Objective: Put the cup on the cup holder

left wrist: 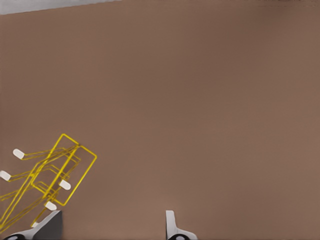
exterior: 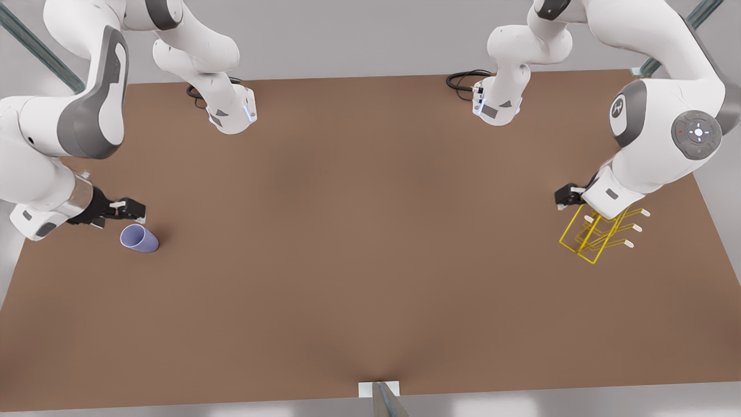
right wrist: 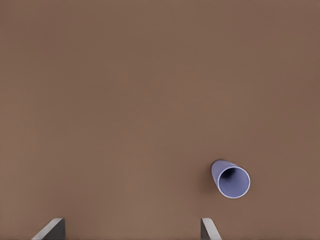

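The cup (exterior: pixel 139 238) is a pale lavender-blue tumbler standing upright on the brown table (exterior: pixel 370 260), at the front view's left. My right gripper (exterior: pixel 130 212) hovers just beside and above it, open and holding nothing. In the right wrist view the cup (right wrist: pixel 231 179) shows its open mouth, off to one side of the open right gripper (right wrist: pixel 131 231). The yellow wire cup holder (exterior: pixel 595 236) with white-capped prongs stands at the front view's right. My left gripper (exterior: pixel 564 200) hangs over its edge, open. The cup holder (left wrist: pixel 52 182) lies next to one finger (left wrist: pixel 47 227) of the left gripper (left wrist: pixel 110 231).
Both arm bases (exterior: pixel 231 113) (exterior: pixel 496 104) stand at the table's far edge with black cables beside them. A small white block (exterior: pixel 379 388) sits at the near edge. Wide bare tabletop separates cup and holder.
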You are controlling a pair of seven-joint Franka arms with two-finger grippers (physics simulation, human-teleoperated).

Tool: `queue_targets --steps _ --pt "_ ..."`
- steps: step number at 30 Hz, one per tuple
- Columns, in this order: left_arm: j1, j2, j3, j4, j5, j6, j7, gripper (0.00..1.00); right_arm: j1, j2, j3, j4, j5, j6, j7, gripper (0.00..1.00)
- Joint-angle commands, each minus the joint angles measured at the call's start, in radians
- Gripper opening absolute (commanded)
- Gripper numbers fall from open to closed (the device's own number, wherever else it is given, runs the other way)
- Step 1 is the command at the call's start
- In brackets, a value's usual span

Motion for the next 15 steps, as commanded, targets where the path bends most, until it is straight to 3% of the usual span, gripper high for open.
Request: queue_targets --steps 1,5,15 --pt "-0.001 0.000 0.000 0.000 0.007 0.027 0.027 1.00 -0.001 -0.006 -0.006 -0.036 0.013 0.067 -0.058 1.00" --pt "-0.001 0.024 0.000 0.001 0.007 0.030 0.012 1.00 -0.001 -0.038 -0.023 -0.143 0.008 0.157 -0.121 1.00" --pt "0.001 0.047 0.002 0.000 0.004 0.027 0.018 1.00 0.002 -0.034 -0.168 -0.458 0.034 0.522 -0.379 1.00"
